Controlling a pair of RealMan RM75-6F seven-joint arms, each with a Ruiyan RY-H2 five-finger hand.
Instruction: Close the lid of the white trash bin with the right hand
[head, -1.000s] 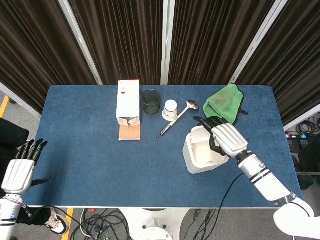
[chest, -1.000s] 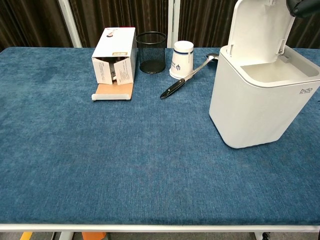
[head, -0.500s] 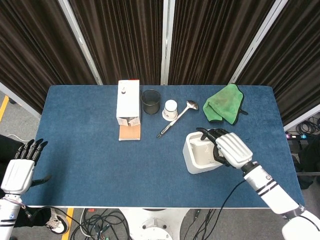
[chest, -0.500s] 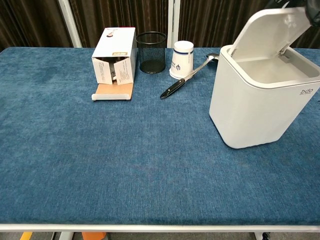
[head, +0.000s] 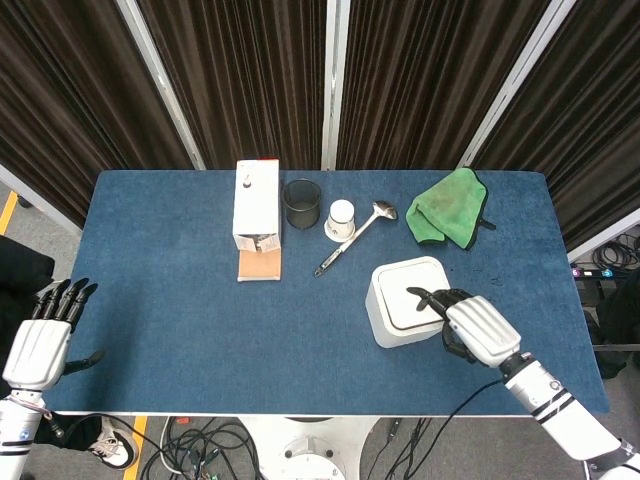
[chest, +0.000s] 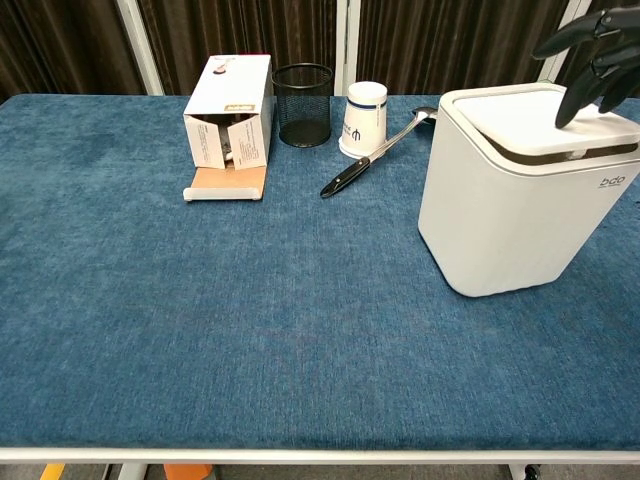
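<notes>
The white trash bin (head: 398, 318) (chest: 515, 215) stands on the right part of the blue table. Its lid (head: 410, 296) (chest: 525, 115) lies flat down on the bin, with only a thin dark gap under its front edge in the chest view. My right hand (head: 472, 327) (chest: 592, 55) hovers at the lid's near right side with its dark fingers spread, fingertips at or just above the lid. It holds nothing. My left hand (head: 42, 335) hangs off the table's left edge, fingers apart and empty.
At the back of the table are a white carton (head: 256, 205) with its flap down, a black mesh cup (head: 301, 203), a white paper cup (head: 340, 219), a ladle (head: 354, 238) and a green cloth (head: 449, 207). Dark curtains hang behind.
The lid has swung from upright, through half-tilted, down flat onto the bin. My right hand followed it down and toward the near edge. The left hand stayed still.
</notes>
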